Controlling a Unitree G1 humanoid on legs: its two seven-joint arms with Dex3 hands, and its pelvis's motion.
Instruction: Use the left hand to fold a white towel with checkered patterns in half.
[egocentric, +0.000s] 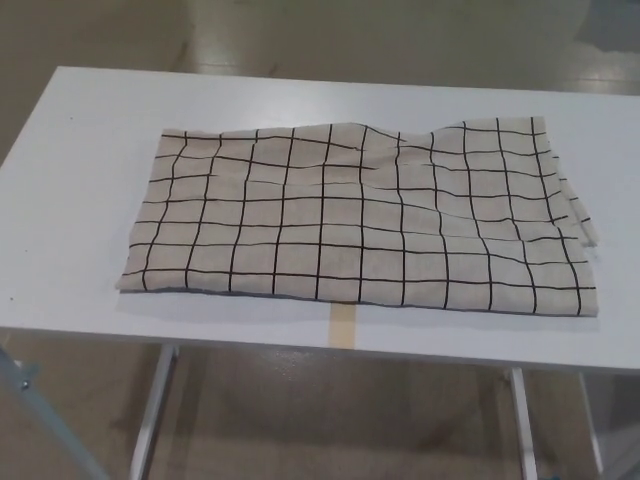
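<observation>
You have the towel (360, 215) spread across the middle of the white table (80, 150), running from centre-left of the frame out to the right edge area, its near hem lying close to the table's front edge. It is cream-white with a black grid, and neither of your robot's hands shows anywhere in the frame, so you cannot say whether they are open or closed. Expect the cloth to be light, thin and limp: it will drape and sag from wherever you pinch it, and it will not hold a shape or push like a stiff sheet. It already lies with ripples near the upper middle and layered edges showing at the right end, which suggests a second layer there, though you cannot be sure. For a half fold with the left hand, the left end looks the better hold: take the lower-left corner or the left hem, lift just clear of the table, and carry it over toward the right end. A short strip of tan tape (343, 326) peeks out beneath the near hem at lower centre; the smooth tabletop may let the cloth slide as you drag.
</observation>
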